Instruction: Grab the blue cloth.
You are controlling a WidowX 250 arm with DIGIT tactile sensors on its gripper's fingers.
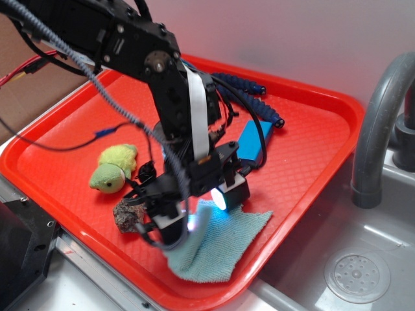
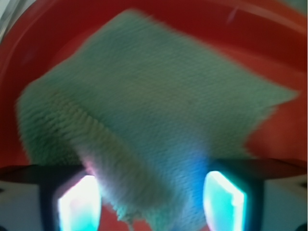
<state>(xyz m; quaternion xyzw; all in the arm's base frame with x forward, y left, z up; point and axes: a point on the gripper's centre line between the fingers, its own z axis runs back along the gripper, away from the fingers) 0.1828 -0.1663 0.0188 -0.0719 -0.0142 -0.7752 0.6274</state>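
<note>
The blue cloth [image 1: 217, 249], a pale blue-green terry rag with frayed edges, lies on the red tray [image 1: 311, 97] near its front rim. My gripper [image 1: 202, 210] is down over the cloth's far left corner. In the wrist view the cloth [image 2: 154, 96] fills most of the frame over the tray [image 2: 48, 29]. Its bunched near corner sits between my two glowing fingers [image 2: 79, 204], which stand wide apart. The gripper [image 2: 151, 202] is open around that corner, and the left pad presses on the fabric.
A green plush toy [image 1: 113, 170] and a brown rock-like lump [image 1: 130, 217] lie left of the gripper. A bright blue block [image 1: 255, 139] and a dark blue beaded cord [image 1: 249, 97] lie behind it. A grey faucet [image 1: 376, 129] and sink drain [image 1: 356, 275] are at right.
</note>
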